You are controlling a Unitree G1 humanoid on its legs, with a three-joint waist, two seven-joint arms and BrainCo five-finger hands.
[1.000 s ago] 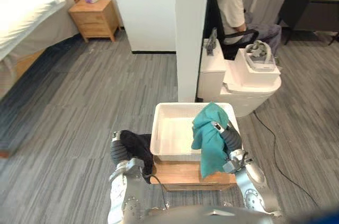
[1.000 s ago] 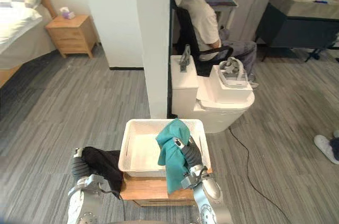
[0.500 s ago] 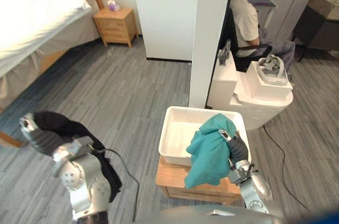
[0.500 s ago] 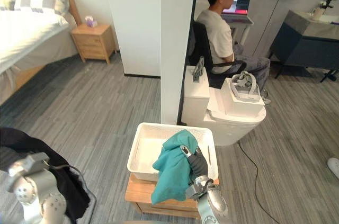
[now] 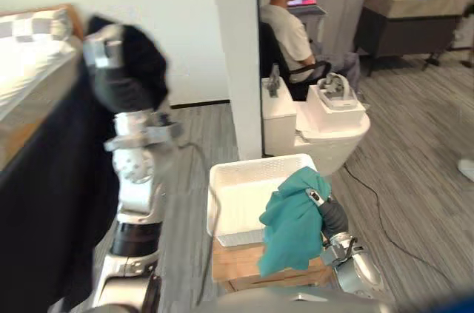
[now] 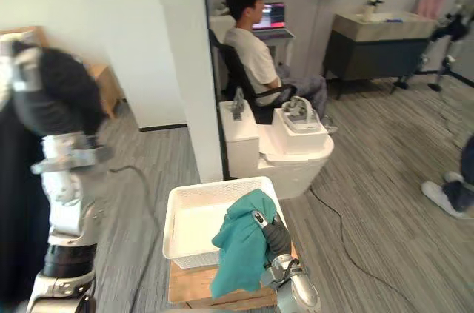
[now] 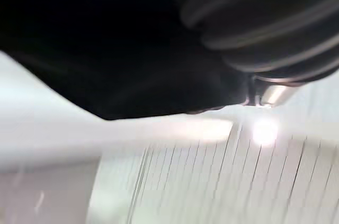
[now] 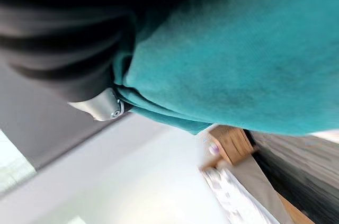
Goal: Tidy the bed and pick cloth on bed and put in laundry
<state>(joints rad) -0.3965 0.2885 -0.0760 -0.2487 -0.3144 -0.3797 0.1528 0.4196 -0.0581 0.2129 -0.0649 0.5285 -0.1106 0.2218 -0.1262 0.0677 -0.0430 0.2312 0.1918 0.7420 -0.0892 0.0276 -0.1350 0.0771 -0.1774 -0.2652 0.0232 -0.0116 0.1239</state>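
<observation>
1. The black cloth (image 5: 44, 194) is the biggest thing here. It hangs down in a long dark sheet from the left hand (image 5: 107, 54), which is held up high, well apart from the basket. The cloth covers part of the hand, but the hand is closed on it. If the hold is loose, the cloth could slide off onto the floor. It is so long that I think its low end could drag or catch on the way to the basket.
2. The white basket (image 5: 255, 166) sits on a small wooden stand (image 5: 233, 268). It looks light. A bump from an arm, or a pull from a cloth caught on its rim, could push it off the stand.
3. The teal cloth (image 5: 292, 228) is the smallest. The right hand (image 5: 320, 206) is closed on it, with a silver finger curled over the top. The cloth is at the basket's near right corner, and most of it hangs outside the wall, in front of the stand. If the hand lets go here, I think the cloth would drop to the floor and miss the basket. It needs to go up and over the rim first.
</observation>
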